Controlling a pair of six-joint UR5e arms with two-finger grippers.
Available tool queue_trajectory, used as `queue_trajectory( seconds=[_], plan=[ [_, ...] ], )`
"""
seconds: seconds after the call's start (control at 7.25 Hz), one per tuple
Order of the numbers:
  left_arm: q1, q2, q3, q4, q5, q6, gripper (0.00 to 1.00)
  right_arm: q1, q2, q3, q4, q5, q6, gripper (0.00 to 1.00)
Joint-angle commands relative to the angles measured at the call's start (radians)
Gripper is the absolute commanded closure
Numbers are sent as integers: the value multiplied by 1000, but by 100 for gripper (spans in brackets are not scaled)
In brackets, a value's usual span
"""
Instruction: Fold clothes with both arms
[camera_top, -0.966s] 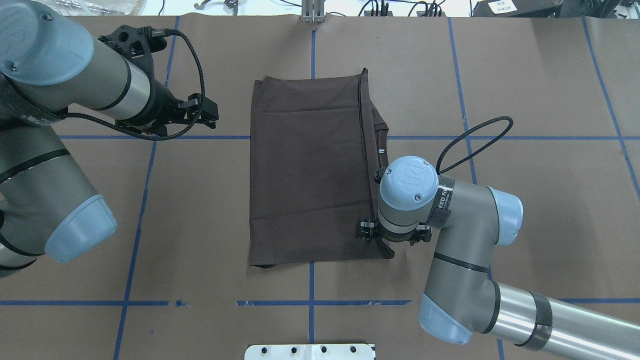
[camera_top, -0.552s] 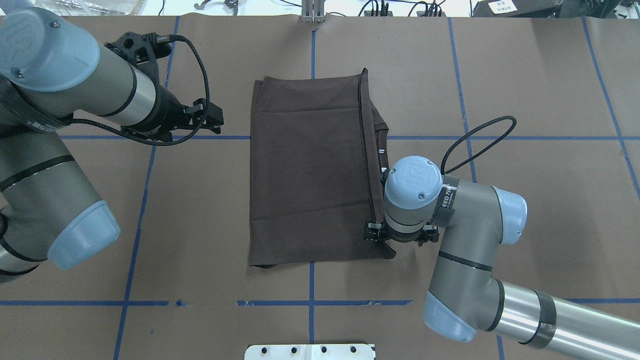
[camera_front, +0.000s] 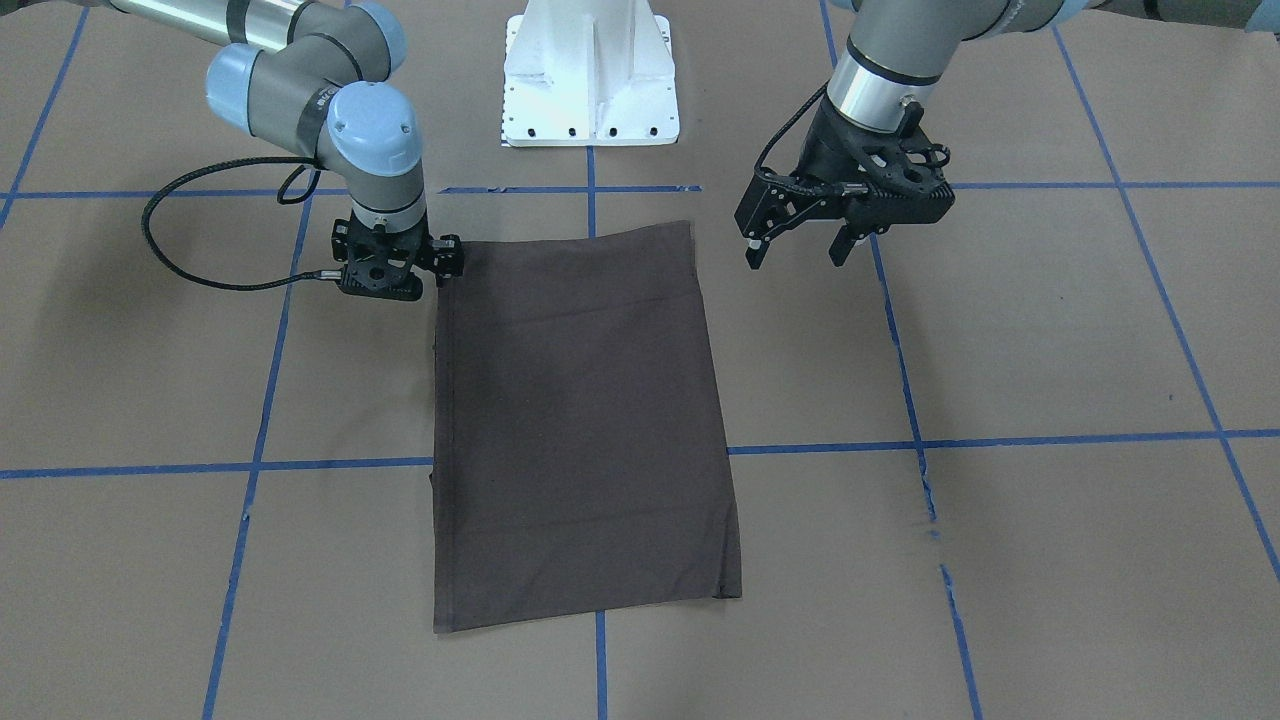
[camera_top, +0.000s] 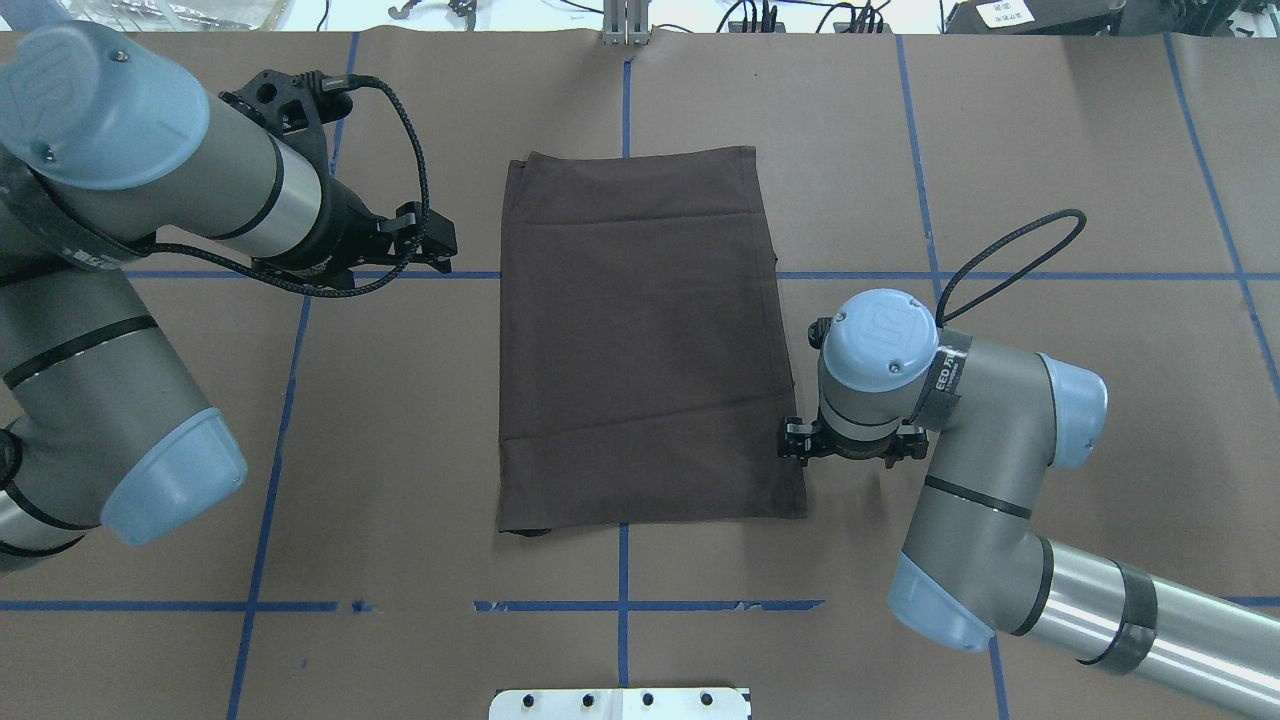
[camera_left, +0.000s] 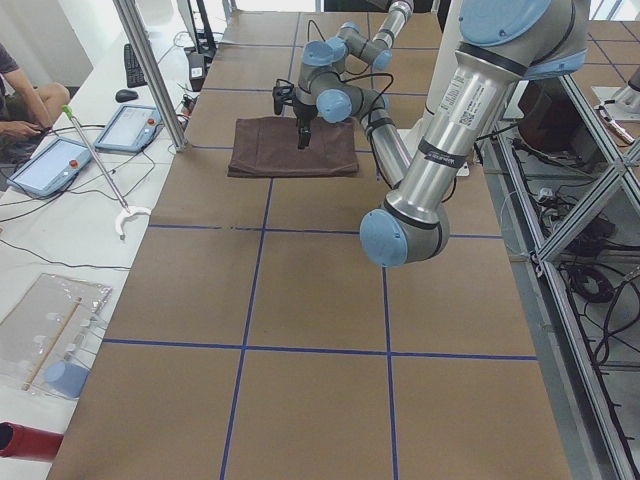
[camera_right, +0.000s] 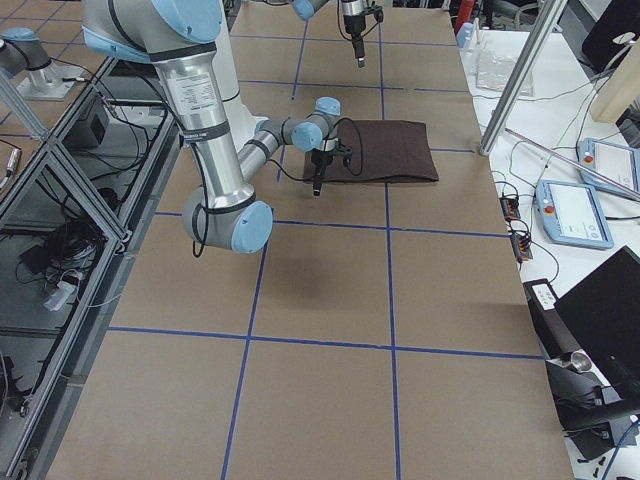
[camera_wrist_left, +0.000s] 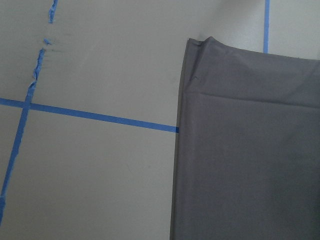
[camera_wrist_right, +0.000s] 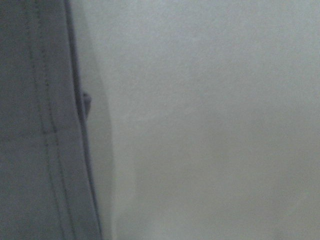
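Shirt: the dark shirt (camera_top: 640, 340) lies flat on the table (camera_top: 1050, 150) in the middle of the overhead view. It is folded to a tall rectangle, sleeves and collar tucked out of sight, and it straddles the crossing of the blue tape lines (camera_top: 1000, 275).

Left gripper: your left gripper (camera_front: 794, 258) hovers at the upper right of the front view, well apart from the cloth. Its fingers are spread and hold nothing.

Right gripper: your right gripper (camera_front: 388, 272) points straight down, low over the table, just beside the shirt's corner at the upper left of the front view. The fingers are apart, but the wrist camera shows only a stitched edge and bare table, so you cannot tell whether they touch the cloth.

Handling: expect light, limp cotton with no stiffness. The stacked layers will likely slide over each other and sag between two holds.

Where to hold: for a fold across the length, take the two corners of one short edge, one per arm. Pinch low enough to catch every layer.

Risk: if you catch only the top layer, it would probably peel the earlier folds open. Uneven lifting would skew the edge.
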Motion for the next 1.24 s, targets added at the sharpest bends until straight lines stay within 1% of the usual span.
queue_trajectory(
  seconds=[0.0,0.14,0.28,0.41,0.55,0.69,0.83,1.1],
  plan=[
    [1,-7,0,-1,0,-1,0,52,3,12,6,8,-36,0],
    [9,-9,0,-1,-2,-8,0,60,11,27,23,-3,-37,0],
    [77,2,0,-9,3,-108,0,67,14,62,108,-2,-18,0],
    [182,4,-2,-21,15,-296,0,69,-1,114,167,-2,-14,0],
    [293,5,0,-61,100,-456,0,69,0,151,167,1,5,0],
    [393,13,5,-64,177,-550,0,68,2,171,171,8,38,0],
    [450,17,8,-64,211,-614,0,66,11,181,171,8,46,0],
    [486,13,79,-66,282,-645,0,63,16,178,172,8,48,0]
  ],
)
